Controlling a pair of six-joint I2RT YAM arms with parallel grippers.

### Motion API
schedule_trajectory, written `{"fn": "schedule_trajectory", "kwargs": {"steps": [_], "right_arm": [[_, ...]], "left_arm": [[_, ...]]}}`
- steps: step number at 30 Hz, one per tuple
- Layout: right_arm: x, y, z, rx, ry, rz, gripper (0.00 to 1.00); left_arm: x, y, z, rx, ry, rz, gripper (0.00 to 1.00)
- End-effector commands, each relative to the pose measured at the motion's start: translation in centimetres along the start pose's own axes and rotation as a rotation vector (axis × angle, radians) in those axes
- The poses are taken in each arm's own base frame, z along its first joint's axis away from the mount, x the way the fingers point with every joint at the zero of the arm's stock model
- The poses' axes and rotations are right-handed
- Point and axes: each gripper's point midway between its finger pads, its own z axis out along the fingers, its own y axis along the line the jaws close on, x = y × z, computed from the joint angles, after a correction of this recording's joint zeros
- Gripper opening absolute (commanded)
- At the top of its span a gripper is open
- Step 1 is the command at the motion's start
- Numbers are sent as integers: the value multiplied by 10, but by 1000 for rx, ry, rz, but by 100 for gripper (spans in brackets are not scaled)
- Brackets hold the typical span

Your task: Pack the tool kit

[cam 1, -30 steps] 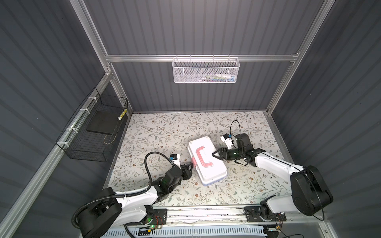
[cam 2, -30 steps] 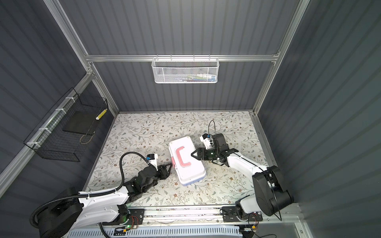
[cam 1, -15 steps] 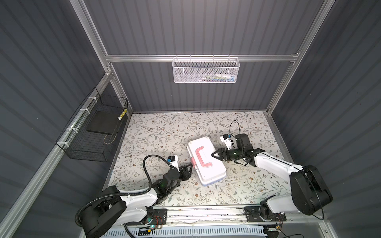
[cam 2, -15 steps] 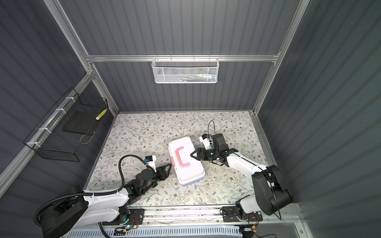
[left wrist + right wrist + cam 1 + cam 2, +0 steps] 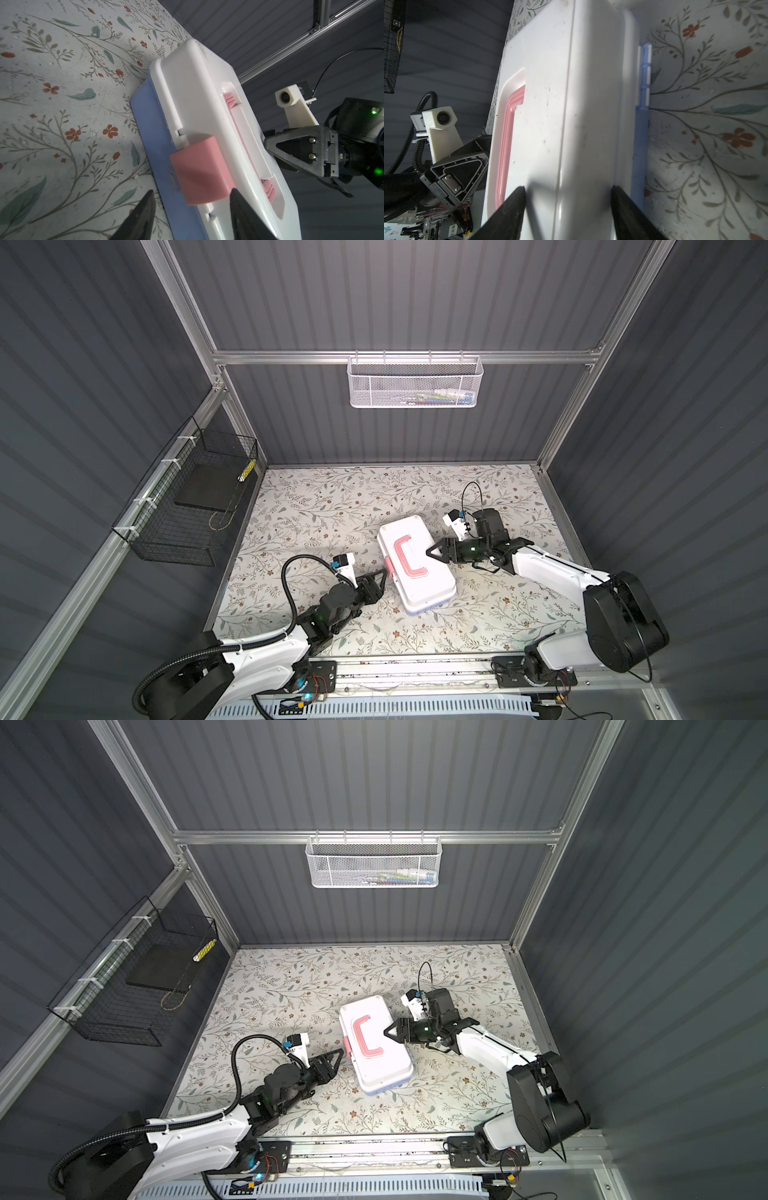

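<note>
- We see the tool kit [image 5: 417, 572] closed
- Left gripper [image 5: 192, 195] — jaws apart, flanking the pink latch [image 5: 199, 172]
- Right gripper [image 5: 566, 190] straddles the lid [image 5: 550, 104]; clamped or not, we cannot tell

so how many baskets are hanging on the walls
2. A white metal mesh basket hangs on the back wall's rail. A black wire basket hangs on the side wall by the left arm. None seems hidden.
</note>
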Motion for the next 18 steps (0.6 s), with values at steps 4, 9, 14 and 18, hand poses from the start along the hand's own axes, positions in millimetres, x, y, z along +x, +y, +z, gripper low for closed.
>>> {"fn": "schedule_trajectory", "kwargs": {"steps": [4, 9, 14, 18], "right_arm": [[24, -2, 9, -3, 100, 42, 66], [27, -3, 9, -2, 104, 47, 66], [27, -3, 8, 0, 102, 44, 66], [26, -2, 9, -4, 101, 45, 66]], "left_arm": [[1, 4, -1, -16, -1, 9, 58], [-3, -4, 0, 2, -10, 13, 57], [-4, -13, 4, 21, 6, 16, 57], [-3, -15, 5, 36, 5, -3, 57]]}}
